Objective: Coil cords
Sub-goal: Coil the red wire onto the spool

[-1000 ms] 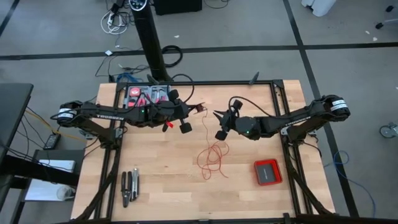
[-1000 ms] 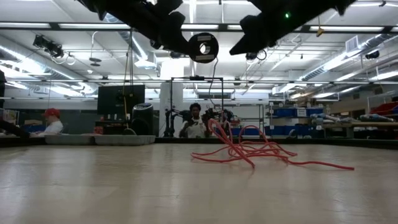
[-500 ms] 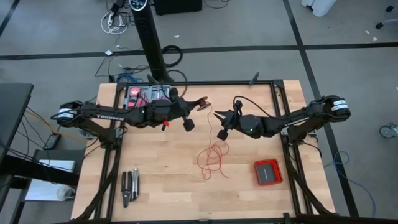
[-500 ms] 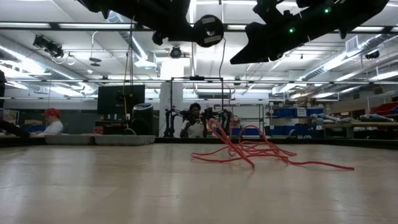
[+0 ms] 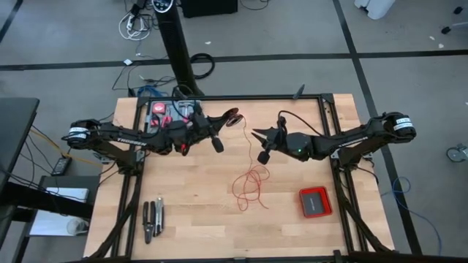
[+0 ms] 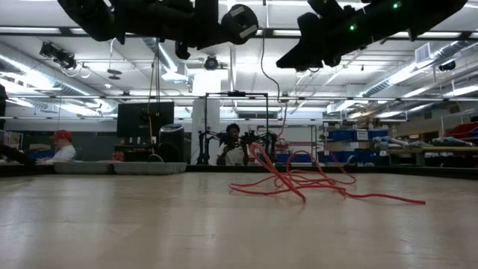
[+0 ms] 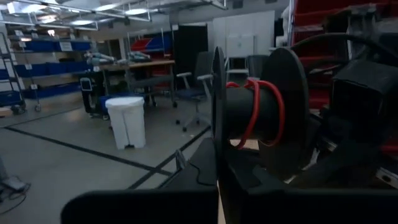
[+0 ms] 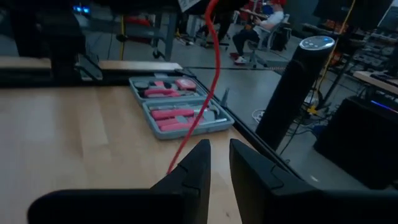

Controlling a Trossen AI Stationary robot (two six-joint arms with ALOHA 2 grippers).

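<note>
The cords are one thin red wire. Part of it is wound on a small black spool [image 7: 249, 112], which my left gripper [image 5: 225, 122] is shut on, high above the table's far middle. From there the wire [image 6: 263, 90] hangs down to loose loops [image 5: 250, 183] lying on the wood. My right gripper [image 8: 219, 163] stands just right of the spool, its fingers slightly open with nothing between them. The wire [image 8: 198, 112] runs past the outer side of one finger; I cannot tell whether they touch. My left gripper holds the black spool by its lower part [image 7: 239, 171]; the dark fingers themselves hide the exact place. The gripper comes at it about level from the table's left. The spool is lifted clear, high above the table, with a few red turns [image 7: 264, 106] around its core.
A grey tool case [image 5: 172, 113] with red-handled tools lies at the table's far left, under the left arm. A flat red box [image 5: 314, 201] sits near the right edge, and pliers [image 5: 152, 219] lie near the front left. People sit in the room beyond.
My left gripper has tipped upward and rolled, carrying the spool higher and a little toward the table's far edge. The hanging strand has gone up with it. The loops on the table have stayed where they were.
</note>
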